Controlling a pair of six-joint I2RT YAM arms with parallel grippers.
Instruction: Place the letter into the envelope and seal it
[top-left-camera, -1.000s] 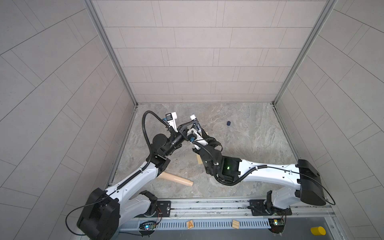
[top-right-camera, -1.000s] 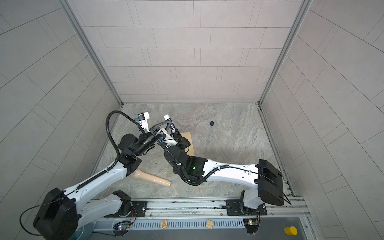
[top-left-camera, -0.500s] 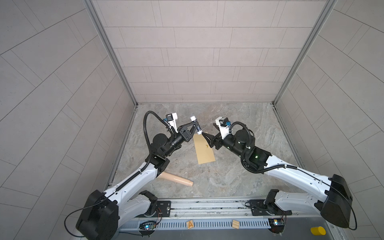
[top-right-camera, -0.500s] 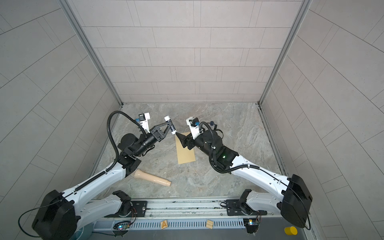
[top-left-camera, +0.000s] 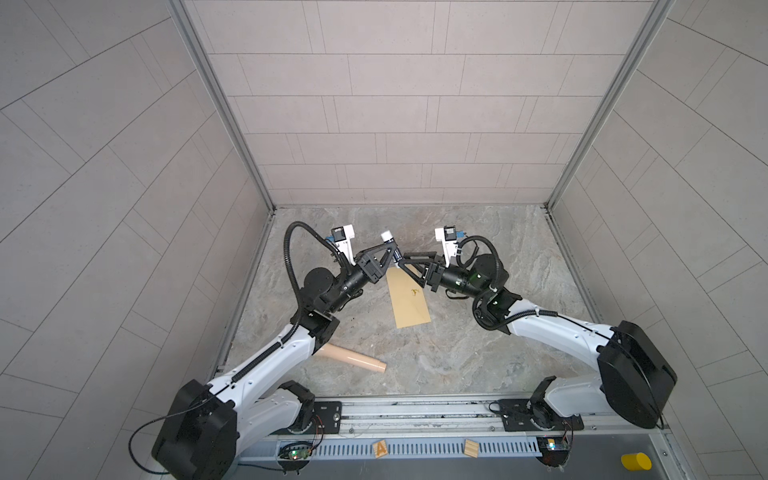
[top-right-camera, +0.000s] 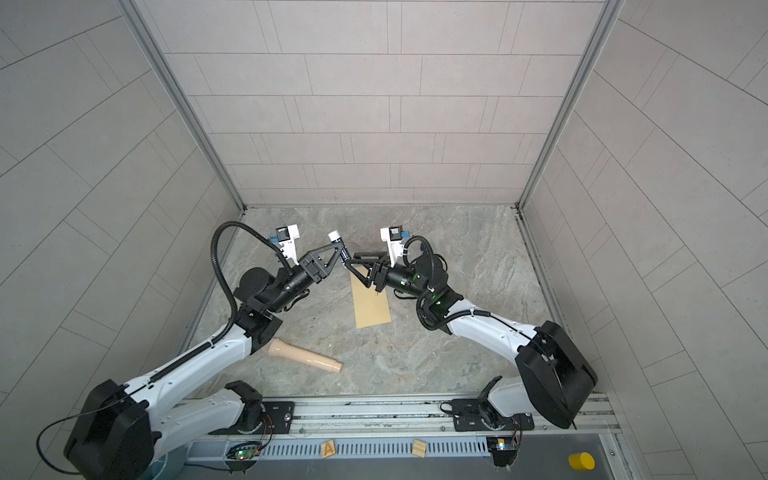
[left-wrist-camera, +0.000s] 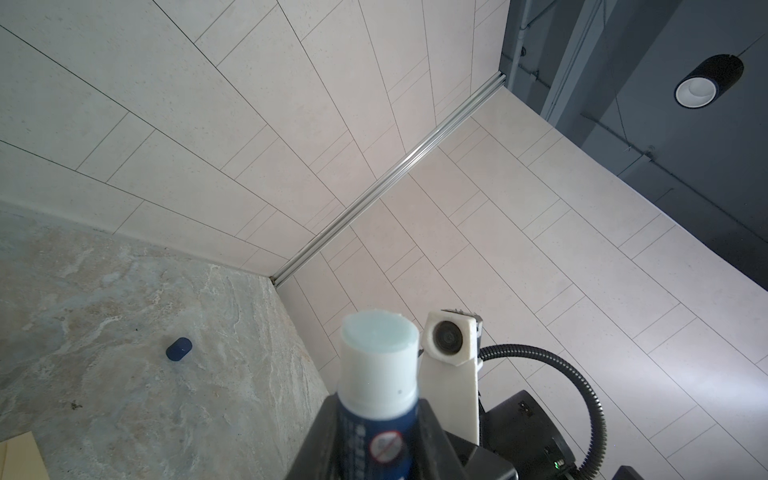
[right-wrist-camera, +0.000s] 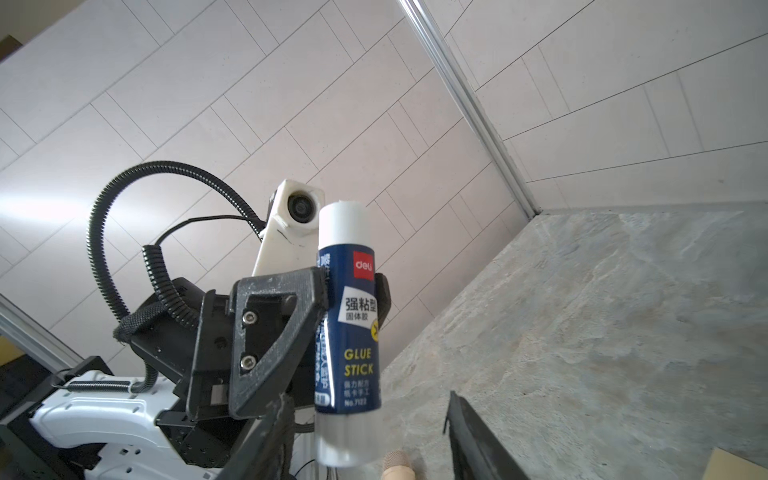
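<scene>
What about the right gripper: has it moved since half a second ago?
Yes. Judged against the unmoved envelope, the right gripper has gone toward its far end, nearer the glue stick in the left gripper.

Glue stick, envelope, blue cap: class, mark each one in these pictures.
glue stick (right-wrist-camera: 351, 332), right wrist view, on its blue label.
envelope (top-left-camera: 409, 307), a top view, middle of its tan face.
blue cap (left-wrist-camera: 179, 349), left wrist view, on its side.

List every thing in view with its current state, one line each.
left claw: shut on the glue stick.
right claw: open, jaws either side of the glue stick's base.
glue stick: uncapped, held in the air.
envelope: flat on the table; flap state unclear.
blue cap: off, lying on the table.
wooden peg: lying on its side.
</scene>
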